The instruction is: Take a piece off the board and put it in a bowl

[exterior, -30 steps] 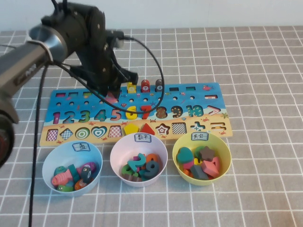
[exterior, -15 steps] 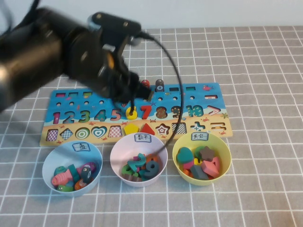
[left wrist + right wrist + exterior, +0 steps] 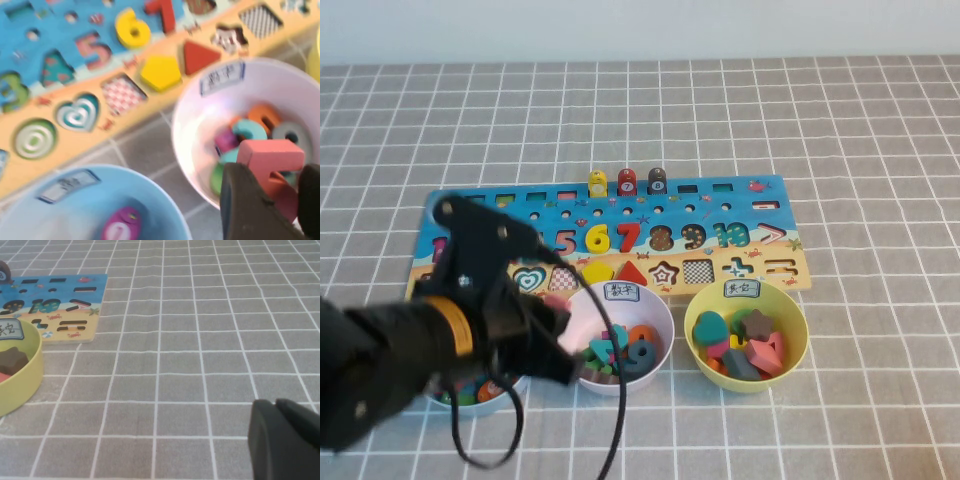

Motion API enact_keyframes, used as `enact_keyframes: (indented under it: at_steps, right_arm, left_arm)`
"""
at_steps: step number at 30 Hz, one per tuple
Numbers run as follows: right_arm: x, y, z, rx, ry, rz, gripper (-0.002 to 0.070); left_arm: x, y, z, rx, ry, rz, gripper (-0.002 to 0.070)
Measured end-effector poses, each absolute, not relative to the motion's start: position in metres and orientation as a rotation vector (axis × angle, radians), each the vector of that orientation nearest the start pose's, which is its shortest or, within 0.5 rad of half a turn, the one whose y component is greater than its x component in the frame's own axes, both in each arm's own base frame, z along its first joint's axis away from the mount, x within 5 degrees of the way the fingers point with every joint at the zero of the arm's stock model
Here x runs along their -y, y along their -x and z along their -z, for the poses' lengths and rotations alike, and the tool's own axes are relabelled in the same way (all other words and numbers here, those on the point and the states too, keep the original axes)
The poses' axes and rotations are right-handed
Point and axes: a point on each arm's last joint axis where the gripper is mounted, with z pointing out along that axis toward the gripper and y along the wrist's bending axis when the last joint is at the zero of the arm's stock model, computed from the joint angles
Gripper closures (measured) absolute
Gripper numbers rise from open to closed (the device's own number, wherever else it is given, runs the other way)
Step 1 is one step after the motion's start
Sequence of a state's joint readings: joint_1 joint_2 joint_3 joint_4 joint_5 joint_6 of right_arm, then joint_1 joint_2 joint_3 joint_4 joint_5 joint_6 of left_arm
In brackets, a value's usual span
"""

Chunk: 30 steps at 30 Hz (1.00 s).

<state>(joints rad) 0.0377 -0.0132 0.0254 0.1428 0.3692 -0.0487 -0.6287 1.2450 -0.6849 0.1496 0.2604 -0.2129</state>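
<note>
Left wrist view shows the left gripper (image 3: 272, 192) clamped on the thick pink 5-shaped block (image 3: 270, 167), hanging over the pale pink-white round plastic bowl (image 3: 192, 120). Right gripper (image 3: 280, 440) sits low over grey checked cloth, fingers (image 3: 265, 437) pressed together.

The board (image 3: 740, 200) is blue along the top and sandy yellow along the bottom, with a yellow 6 (image 3: 598, 238) and a red 7 (image 3: 629, 235). Three bowls stand in front of it: light blue (image 3: 85, 200), pale pink-white (image 3: 655, 305) and yellow-green (image 3: 795, 330). The block (image 3: 270, 160) is pink. The cloth (image 3: 860, 120) is grey with a white grid.
</note>
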Motion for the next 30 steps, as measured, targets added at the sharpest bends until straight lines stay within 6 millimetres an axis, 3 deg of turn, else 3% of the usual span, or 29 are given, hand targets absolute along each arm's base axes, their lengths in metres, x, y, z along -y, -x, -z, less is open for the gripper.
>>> enact_keyframes:
  at_steps: [6, 10, 15, 23, 30]
  right_arm:
    - [-0.007, -0.052, -0.172, -1.863, -0.008, -0.133, 0.0694]
    - [-0.007, -0.052, -0.172, -1.863, -0.008, -0.133, 0.0694]
    - [-0.007, -0.052, -0.172, -1.863, -0.008, -0.133, 0.0694]
    - [-0.007, -0.052, -0.172, -1.863, -0.008, -0.133, 0.0694]
    - [-0.007, -0.052, -0.172, -1.863, -0.008, -0.133, 0.0694]
  left_arm:
    - [0.160, -0.183, -0.228, -2.121, -0.771, 0.391, 0.0491]
    - [0.174, -0.182, -0.220, -2.099, -0.818, 0.425, 0.0491]
    - [0.182, -0.190, -0.199, -2.199, -0.829, 0.399, 0.0491]
    - [0.195, -0.204, -0.192, -2.225, -0.827, 0.394, 0.0491]
    - [0.188, -0.227, -0.189, -2.342, -0.633, 0.382, 0.0491]
